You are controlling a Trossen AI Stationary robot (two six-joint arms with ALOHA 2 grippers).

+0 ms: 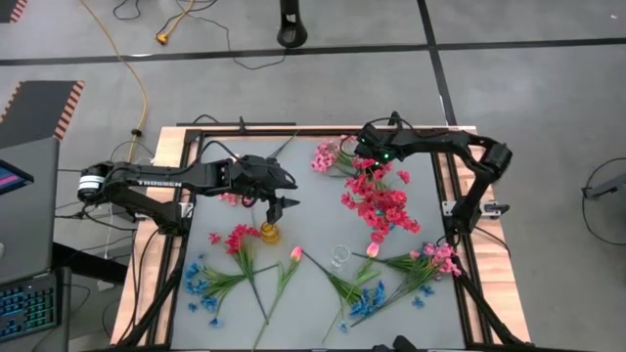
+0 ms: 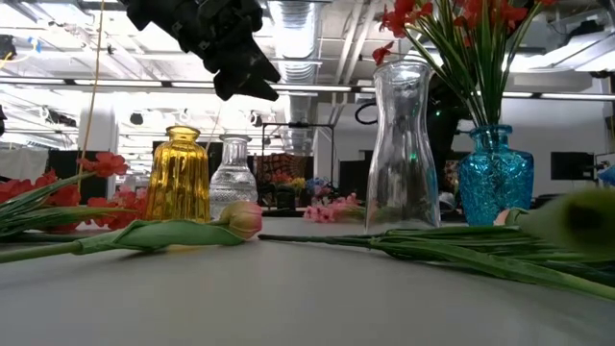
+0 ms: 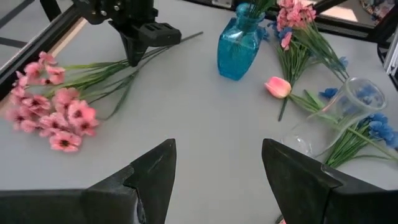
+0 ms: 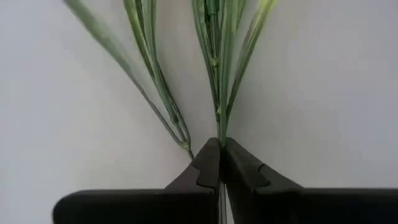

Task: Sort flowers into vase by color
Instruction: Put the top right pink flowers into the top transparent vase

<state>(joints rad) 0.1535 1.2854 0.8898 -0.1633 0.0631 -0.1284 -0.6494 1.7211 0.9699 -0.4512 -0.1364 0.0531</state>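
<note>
My left gripper (image 1: 284, 207) hangs open above the table, just beyond the yellow vase (image 1: 269, 233); it shows at the top of the low view (image 2: 245, 77). My right gripper (image 1: 360, 156) is at the far side, shut on a light pink sprig (image 1: 324, 156) that lies on the table. The blue vase (image 1: 380, 235) holds deep red-pink flowers (image 1: 380, 198). A clear vase (image 1: 339, 256) stands mid-table. Red-pink (image 1: 238, 240), blue (image 1: 203, 284) and more pink sprigs (image 1: 440, 259) lie along the near half. Two pink tulips (image 1: 295, 254) lie beside them. My right gripper pinches the light pink sprig's green stem (image 4: 219, 127) between its two fingers. The fingers (image 3: 134, 53) come from above, pointing down. The sprig lies on the table, with its blossoms (image 3: 59, 109) to one side of the hold.
A small clear vase (image 2: 233, 176) stands behind the yellow vase (image 2: 178, 176) in the low view. A tall clear vase (image 2: 401, 144) stands beside the blue one (image 2: 495, 173). Loose stems and leaves (image 1: 342, 288) cover much of the near table. The table's raised frame (image 1: 186, 147) runs around it.
</note>
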